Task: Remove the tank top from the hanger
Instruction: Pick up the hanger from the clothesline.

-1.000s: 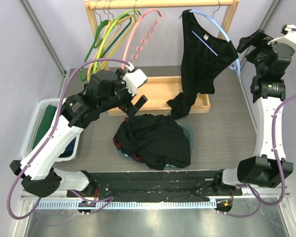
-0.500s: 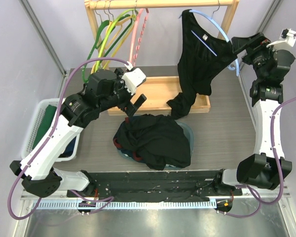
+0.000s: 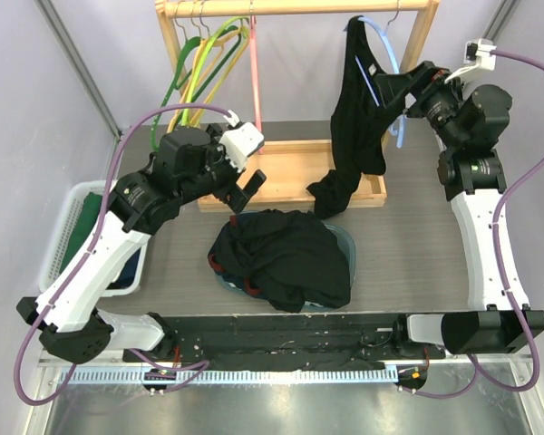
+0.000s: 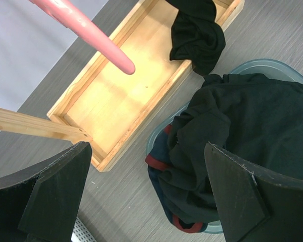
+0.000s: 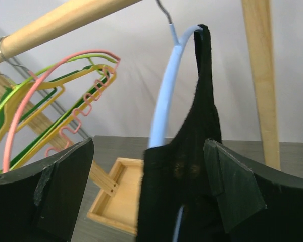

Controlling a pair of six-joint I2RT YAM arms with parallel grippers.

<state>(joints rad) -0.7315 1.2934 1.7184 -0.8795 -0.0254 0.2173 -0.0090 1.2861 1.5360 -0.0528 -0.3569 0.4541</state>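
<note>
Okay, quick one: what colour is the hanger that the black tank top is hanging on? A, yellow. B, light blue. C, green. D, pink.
B: in the right wrist view the black tank top drapes by its strap over the light blue hanger, whose hook goes up toward the wooden rail.

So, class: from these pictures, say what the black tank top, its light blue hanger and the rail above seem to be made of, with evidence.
Tank top: soft matte black fabric, probably knit; it hangs limp in folds.
Hanger: likely smooth plastic, even pale blue, with a thin metal hook.
Rail: bare-looking wood, judging by its tan colour.
</note>
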